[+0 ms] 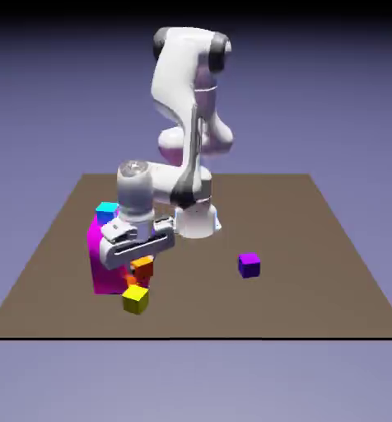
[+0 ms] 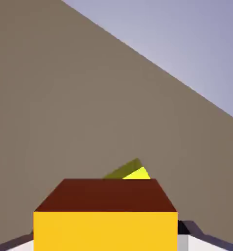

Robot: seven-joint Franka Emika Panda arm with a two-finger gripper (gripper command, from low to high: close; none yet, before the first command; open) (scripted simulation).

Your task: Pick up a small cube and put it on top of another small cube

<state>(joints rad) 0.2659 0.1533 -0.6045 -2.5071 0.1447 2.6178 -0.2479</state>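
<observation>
Gripper: low over the exterior view's left side of the table, my gripper [image 1: 142,261] has its two fingers closed in on the orange cube, one at either side of it.
Cyan cube: farthest to the exterior view's left, the cyan cube [image 1: 107,212] shows at the top of the magenta block; I cannot tell whether it rests there or stands behind.
Magenta block: tall and upright, the magenta block [image 1: 106,262] is partly hidden by my hand.
Yellow cube: on the table, the yellow cube [image 1: 135,300] is near the magenta block's foot; the hand view has it partly hidden by the cube I hold.
Orange cube: between my fingertips, the orange cube [image 1: 142,268] shows just beyond the yellow one; its height above the table I cannot tell.
Arm: my white arm [image 1: 176,86] bends down from its base at the table's far side.
Purple cube: on the table [image 1: 306,288], the purple cube [image 1: 249,265] sits well apart, to the exterior view's right.
</observation>
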